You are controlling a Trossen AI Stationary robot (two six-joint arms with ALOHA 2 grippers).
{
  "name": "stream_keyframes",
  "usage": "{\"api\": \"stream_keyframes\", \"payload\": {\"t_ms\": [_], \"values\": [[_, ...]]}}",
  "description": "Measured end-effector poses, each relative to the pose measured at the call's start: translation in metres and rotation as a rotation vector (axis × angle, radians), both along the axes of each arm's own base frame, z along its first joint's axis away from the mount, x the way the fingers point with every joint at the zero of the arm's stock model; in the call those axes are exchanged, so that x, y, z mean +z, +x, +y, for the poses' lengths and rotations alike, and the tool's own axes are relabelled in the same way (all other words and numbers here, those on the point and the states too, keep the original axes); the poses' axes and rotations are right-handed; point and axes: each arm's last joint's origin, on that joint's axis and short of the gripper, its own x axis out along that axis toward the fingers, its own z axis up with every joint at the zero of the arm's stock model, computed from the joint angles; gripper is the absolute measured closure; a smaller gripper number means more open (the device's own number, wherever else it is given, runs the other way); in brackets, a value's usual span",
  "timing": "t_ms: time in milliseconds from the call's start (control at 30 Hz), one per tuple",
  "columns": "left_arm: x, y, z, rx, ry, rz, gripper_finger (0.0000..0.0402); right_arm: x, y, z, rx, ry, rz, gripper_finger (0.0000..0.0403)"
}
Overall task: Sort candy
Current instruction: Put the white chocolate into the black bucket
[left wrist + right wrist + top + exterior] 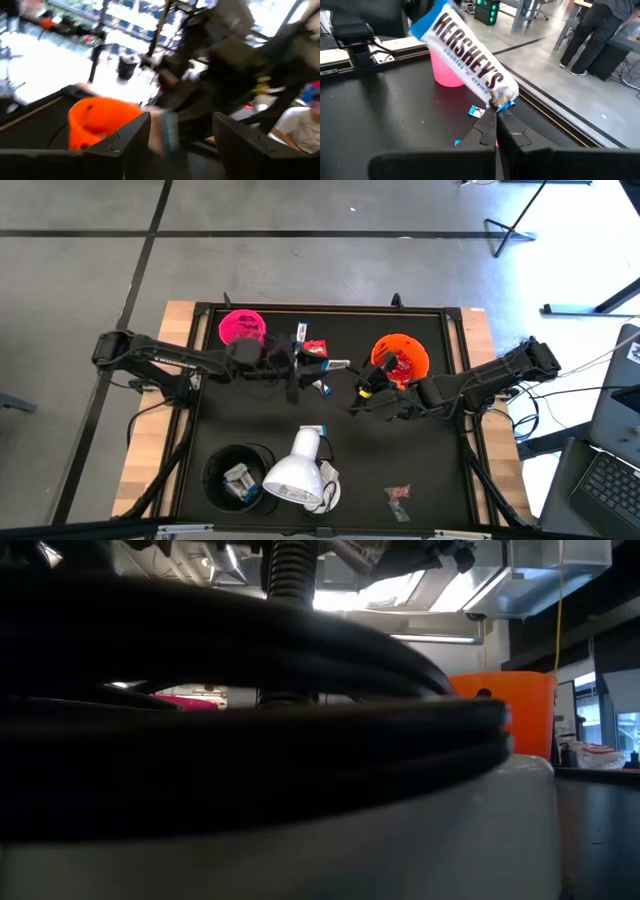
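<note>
The sorting is only partly done: the orange cup (400, 358) has red candy in it, the black cup (238, 476) holds a light-wrapped piece, the pink cup (242, 327) looks empty from above, and loose candy (316, 348) lies on the black table (430, 440) between the pink and orange cups, with one more red piece (399, 495) near the front edge. The right gripper (496, 111) is pinched shut on the end of a white-and-blue candy bar (470, 55), holding it up in the middle of the table. The left gripper (182, 132) has its fingers apart right by the other end of the bar, so it looks like the bar is being passed and must go in a cup.
</note>
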Motion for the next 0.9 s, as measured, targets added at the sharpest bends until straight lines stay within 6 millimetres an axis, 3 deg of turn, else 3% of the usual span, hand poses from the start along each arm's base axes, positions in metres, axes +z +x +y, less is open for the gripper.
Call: {"api": "stream_keyframes", "payload": {"t_ms": [500,667,900], "values": [[-0.0070,0.0024,0.0032,0.090,-0.014,0.041,0.0208,0.0004,0.0004,0.0003,0.008,0.000,0.000,0.0402],[-0.0076,0.0023,0.0036,0.105,-0.007,0.048,0.0248,0.0003,0.0004,0.0003,0.011,0.002,0.000,0.0402],[-0.0077,0.0023,0.0036,0.105,0.020,0.054,0.0336,-0.0002,0.0011,0.0015,0.062,0.010,0.023,0.0386]]}}
